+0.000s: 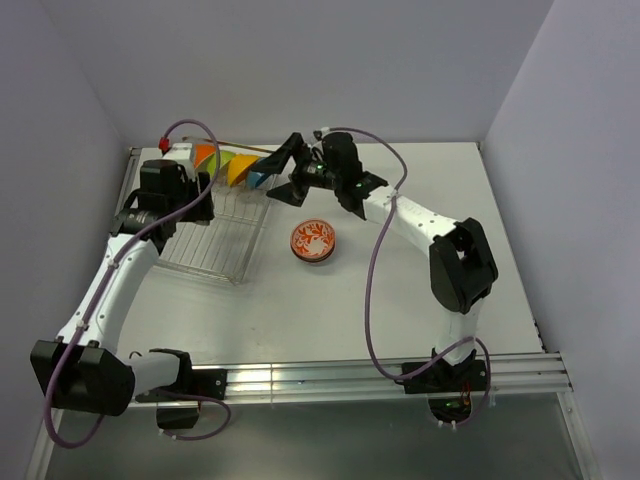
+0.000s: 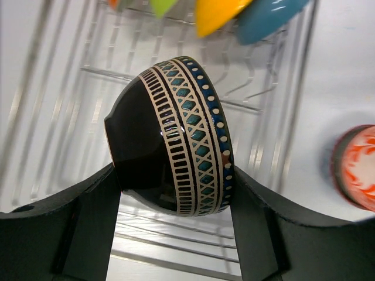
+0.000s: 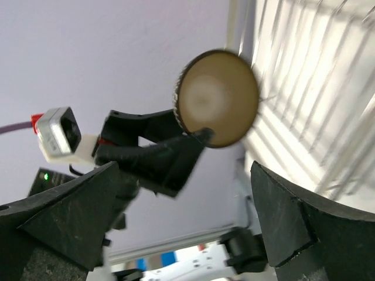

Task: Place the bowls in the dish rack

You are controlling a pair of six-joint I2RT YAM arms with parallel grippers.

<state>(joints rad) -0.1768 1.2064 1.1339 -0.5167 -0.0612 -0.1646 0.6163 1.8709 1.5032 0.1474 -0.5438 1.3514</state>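
From above, the dish rack (image 1: pixel 215 230) sits on the left part of the table (image 1: pixel 420 300). Four bowls stand on edge in a row at its far end: an orange bowl (image 1: pixel 205 154), a green bowl (image 1: pixel 223 160), a yellow-orange bowl (image 1: pixel 240 169) and a blue bowl (image 1: pixel 259 180). A red-patterned bowl (image 1: pixel 313 242) rests on the table just right of the rack. My left arm (image 1: pixel 120 280) reaches over the rack's left side, but its fingers are hidden under the wrist here. My right gripper (image 1: pixel 283 172) hangs just beside the blue bowl, jaws spread and empty.

In the left wrist view, my left gripper (image 2: pixel 176 205) clamps a dark banded bowl (image 2: pixel 170 152). One finger presses on its base side and the other on its rim. The bowl is tipped on edge above the rack wires, with the row of coloured bowls beyond it.

In the right wrist view, my right fingers (image 3: pixel 64 222) stand wide apart with nothing between them. Past them, the held bowl shows a round tan face, pinched in the left gripper beside the rack wires. A small white wrist camera (image 3: pixel 58 133) sits behind that gripper.
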